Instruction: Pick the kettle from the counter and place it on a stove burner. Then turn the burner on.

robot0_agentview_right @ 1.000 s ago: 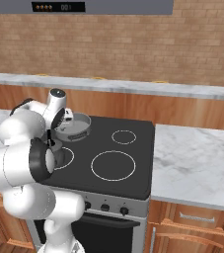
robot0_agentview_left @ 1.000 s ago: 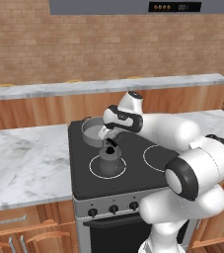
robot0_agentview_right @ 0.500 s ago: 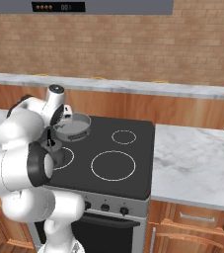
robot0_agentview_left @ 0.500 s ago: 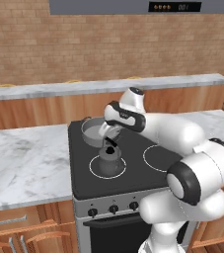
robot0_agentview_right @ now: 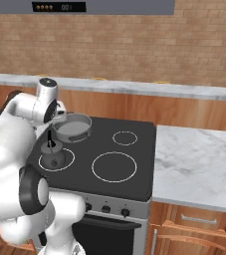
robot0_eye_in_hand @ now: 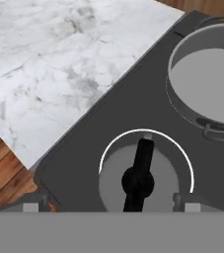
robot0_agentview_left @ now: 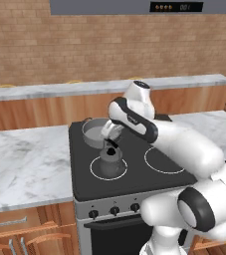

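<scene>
Kettle (robot0_agentview_left: 110, 159) sits inside the stove burner (robot0_agentview_left: 95, 172) ring, front left of the cooktop, just in front of the pot (robot0_agentview_left: 95, 132). Gripper (robot0_agentview_left: 110, 143) hovers right above it, fingers spread wide, holding nothing. Lift straight up to clear the handle, then go for the front knobs (robot0_agentview_left: 114, 210).

The kettle (robot0_agentview_left: 111, 158) is sitting inside the stove burner (robot0_agentview_left: 95, 173) ring, at the front left of the cooktop (robot0_agentview_left: 134, 174). The pot (robot0_agentview_left: 95, 132) is standing just behind it. The countertop (robot0_agentview_left: 25, 164) is lying left of the cooktop.
</scene>
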Motion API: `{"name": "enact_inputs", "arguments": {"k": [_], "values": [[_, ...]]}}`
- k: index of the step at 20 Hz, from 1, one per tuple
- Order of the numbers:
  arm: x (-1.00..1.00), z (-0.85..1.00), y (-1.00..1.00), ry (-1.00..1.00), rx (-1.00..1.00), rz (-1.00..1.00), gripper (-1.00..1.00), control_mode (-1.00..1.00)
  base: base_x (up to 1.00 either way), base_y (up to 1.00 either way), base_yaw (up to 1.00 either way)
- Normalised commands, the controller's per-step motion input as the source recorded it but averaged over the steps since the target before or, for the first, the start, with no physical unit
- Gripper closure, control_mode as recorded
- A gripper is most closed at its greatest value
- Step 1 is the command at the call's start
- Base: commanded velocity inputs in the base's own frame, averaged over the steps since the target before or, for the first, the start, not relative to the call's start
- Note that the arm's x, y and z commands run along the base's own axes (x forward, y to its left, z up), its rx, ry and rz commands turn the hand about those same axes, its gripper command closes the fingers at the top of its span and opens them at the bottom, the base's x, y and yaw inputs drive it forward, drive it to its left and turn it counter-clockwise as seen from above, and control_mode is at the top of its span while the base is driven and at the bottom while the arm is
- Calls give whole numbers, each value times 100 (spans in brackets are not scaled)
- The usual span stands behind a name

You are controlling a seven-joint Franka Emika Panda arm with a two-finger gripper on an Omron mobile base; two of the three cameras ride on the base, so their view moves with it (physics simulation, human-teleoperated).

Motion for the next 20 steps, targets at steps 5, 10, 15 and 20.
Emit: {"name": "enact_inputs", "arguments": {"k": [5,10,15,20], "values": [[-74,0,6,-5,-7,0,-100,-100,0,0,0],[-71,0,8,-22,-8,-2,-100,-100,0,0,0],[-57,0,12,-22,-9,-3,-100,-100,0,0,0],[-41,0,19,-8,-13,0,-100,-100,0,0,0]]}}
